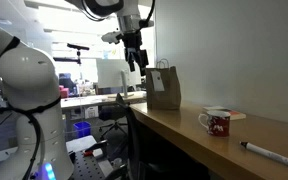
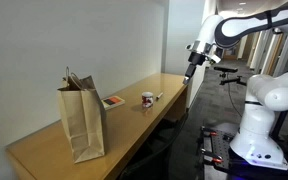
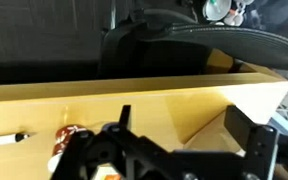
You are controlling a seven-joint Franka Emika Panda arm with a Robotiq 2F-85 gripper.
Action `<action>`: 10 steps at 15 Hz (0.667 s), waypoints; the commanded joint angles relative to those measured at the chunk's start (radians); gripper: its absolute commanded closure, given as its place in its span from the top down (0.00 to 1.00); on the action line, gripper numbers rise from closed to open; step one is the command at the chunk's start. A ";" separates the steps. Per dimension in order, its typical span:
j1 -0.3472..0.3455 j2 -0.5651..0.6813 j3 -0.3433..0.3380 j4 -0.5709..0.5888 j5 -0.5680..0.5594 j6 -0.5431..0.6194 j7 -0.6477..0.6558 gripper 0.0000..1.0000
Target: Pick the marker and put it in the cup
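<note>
White on brown wood: finding the marker lying flat on the counter, nearest of all, on the near side of the cup and clear of it. Seeing nothing sticking out of the cup's mouth. Judging the task as barely begun: not yet gripping, not yet lifting, not yet dropping in. Leaving all of it to do: coming down to the marker beside the cup, closing on it, carrying it over the cup's rim, letting go.

Passing beyond the cup: noting a brown paper bag standing upright, well apart from the cup, playing no part.

Looking farthest back and upward: finding the gripper hanging high above counter level, well apart from the cup and from the marker beside it. Reading the wrist view: fingers standing spread wide, holding nothing between them, touching nothing. Catching there also the marker's end at the frame edge, to one side of the cup, itself half hidden behind the gripper's body. Not managing to tell whether hanging over the counter or out past its edge.
</note>
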 commanded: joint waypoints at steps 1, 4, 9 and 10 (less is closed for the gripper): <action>-0.013 0.005 0.012 -0.013 0.013 -0.007 -0.010 1.00; -0.013 0.013 0.012 -0.025 0.013 -0.007 -0.010 1.00; -0.013 0.013 0.012 -0.024 0.013 -0.007 -0.010 1.00; -0.039 0.034 0.033 -0.017 0.008 0.021 0.040 1.00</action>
